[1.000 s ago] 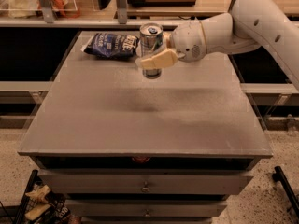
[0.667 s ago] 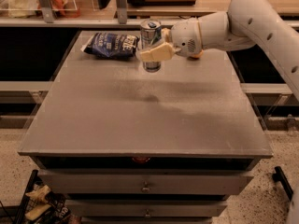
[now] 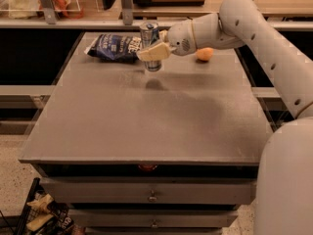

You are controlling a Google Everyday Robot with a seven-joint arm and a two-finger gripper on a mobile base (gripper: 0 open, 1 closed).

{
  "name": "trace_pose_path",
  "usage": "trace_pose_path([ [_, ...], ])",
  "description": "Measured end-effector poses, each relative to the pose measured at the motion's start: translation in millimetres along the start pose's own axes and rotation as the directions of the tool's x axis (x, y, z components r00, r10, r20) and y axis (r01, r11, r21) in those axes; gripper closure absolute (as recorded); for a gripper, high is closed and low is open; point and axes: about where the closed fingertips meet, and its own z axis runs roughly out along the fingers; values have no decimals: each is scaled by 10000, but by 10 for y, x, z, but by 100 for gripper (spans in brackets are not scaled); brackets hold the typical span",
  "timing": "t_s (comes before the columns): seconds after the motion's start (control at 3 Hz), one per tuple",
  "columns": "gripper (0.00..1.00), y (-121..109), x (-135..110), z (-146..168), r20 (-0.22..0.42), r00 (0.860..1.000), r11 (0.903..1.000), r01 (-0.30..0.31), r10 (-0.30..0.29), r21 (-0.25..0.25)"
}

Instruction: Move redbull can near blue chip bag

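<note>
1 redbull can (image 3: 149, 33) hangs clamped in our gripper (image 3: 151, 53), just right of the blue chip bag (image 3: 113, 47). We should lower it upright onto the desk (image 3: 156, 116), clear of the bag.

redbull can (image 3: 148, 33): upright, aloft in pincer (image 3: 150, 48) | blue chip bag (image 3: 113, 47): crumpled, flat, just left

The redbull can (image 3: 148, 35), of glossy silver-and-blue metal, is clasped between the matt tan, plastic-looking jaws of the gripper (image 3: 148, 52), which is poised above the desk (image 3: 146, 126) towards 12 o'clock; smooth off-white plastic with a soft sheen is seen on the arm (image 3: 230, 23). Crinkled, shiny foil is shown by the blue chip bag (image 3: 113, 47) at 11 o'clock. The desk top is seen as dull, smooth grey-brown, and the orange ball (image 3: 205, 54) at 1 o'clock as matt.
</note>
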Motion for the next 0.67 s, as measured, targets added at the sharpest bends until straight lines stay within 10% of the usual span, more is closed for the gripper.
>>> trace_pose_path([
  [0.67,100,-440,116,435,169,9997,9999,154,-153,-62],
])
